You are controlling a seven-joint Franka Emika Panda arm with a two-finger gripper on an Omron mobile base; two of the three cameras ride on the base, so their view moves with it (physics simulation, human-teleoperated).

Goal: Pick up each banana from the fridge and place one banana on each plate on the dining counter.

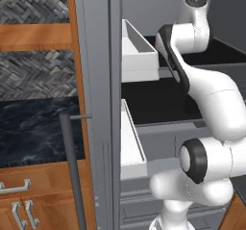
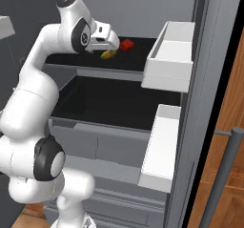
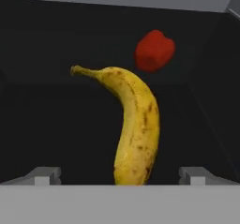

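The tall grey metal fridge (image 2: 200, 103) stands open, and the white robot arm with dark joints (image 1: 211, 99) reaches into it, up to the top black shelf (image 2: 136, 55). On that shelf lies a curved yellow banana with small brown spots (image 3: 133, 129). In the hand view the banana runs from the bottom middle up toward the top left, where its thin stem points to the left. The pincer (image 3: 119, 176) is wide open, and its two small grey fingertips (image 3: 44, 175) stand far apart at the bottom of that view, one on each side of the banana. The near end of the banana sits between the two tips, a bit closer to the right one, and neither tip touches it (there is dark shelf showing on both sides). A small round red fruit (image 3: 154, 50) lies farther back on the same shelf, just past the banana and a little to its right, close to it but apart. In the right base view the pincer (image 2: 108, 45) hangs low over the shelf, with the yellow banana (image 2: 109, 54) peeking out right under it and the red fruit (image 2: 126, 44) just beside. White door bins (image 2: 170, 55) hang on the inside of the fridge door, one above the other. A long dark bar handle (image 1: 73, 169) runs down the outside of the door.
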